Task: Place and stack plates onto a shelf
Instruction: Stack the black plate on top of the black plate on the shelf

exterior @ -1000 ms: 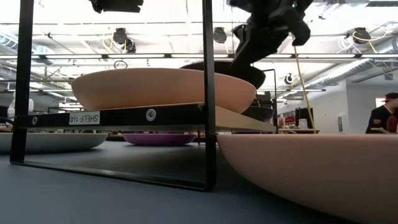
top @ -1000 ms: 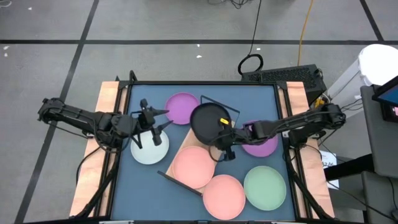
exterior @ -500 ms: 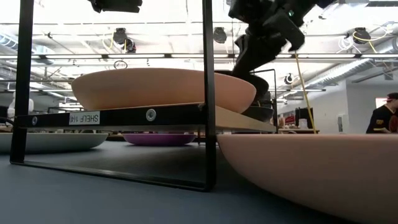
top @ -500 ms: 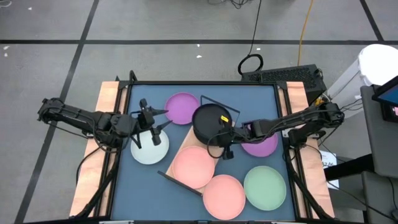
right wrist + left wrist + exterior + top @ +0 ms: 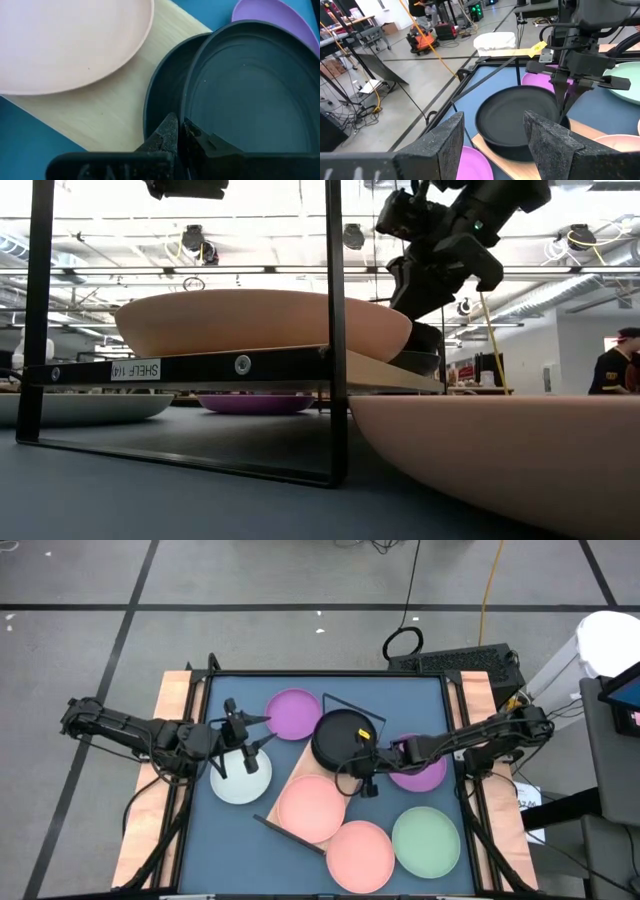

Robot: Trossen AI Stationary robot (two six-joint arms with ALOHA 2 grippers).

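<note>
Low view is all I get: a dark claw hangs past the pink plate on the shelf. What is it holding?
Observer: The right claw is shut on the rim of a black plate.
Visitor: Is that plate over the shelf?
Observer: Yes. It overlaps, off-centre, a second black plate that lies on the shelf.
Visitor: And the other arm?
Observer: The left claw is open, off to the left by the white plate.
</note>
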